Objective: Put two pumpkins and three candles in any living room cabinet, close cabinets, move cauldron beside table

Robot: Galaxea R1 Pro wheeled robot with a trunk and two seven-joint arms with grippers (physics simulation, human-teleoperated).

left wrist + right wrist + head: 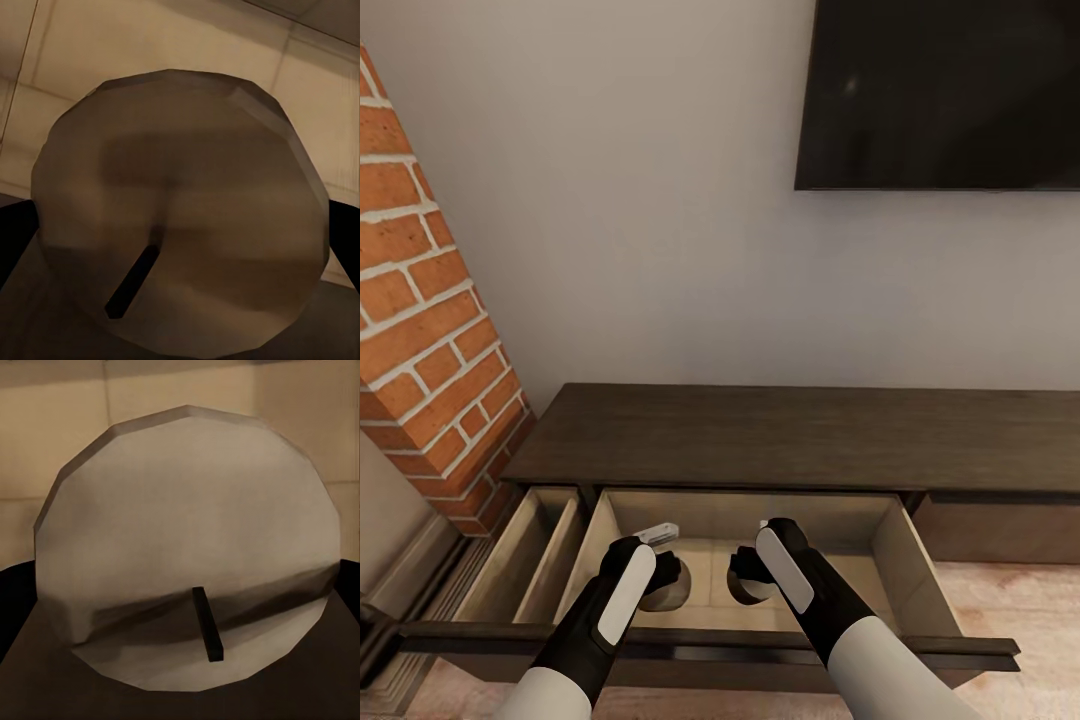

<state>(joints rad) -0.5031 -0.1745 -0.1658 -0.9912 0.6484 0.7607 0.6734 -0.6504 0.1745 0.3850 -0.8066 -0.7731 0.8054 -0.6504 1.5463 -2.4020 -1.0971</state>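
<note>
Both grippers, the left gripper [660, 585] and right gripper [745, 580], are each gripping a candle [180, 202] directly between the fingers, hanging just above the floor of the open cabinet [780, 440] drawer.

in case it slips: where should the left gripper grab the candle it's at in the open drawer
Grip the candle across its curved side wall, coming from above, with the wick end facing the left gripper. It is a stubby cylinder, and the drawer walls likely hem in sideways approaches.
</note>
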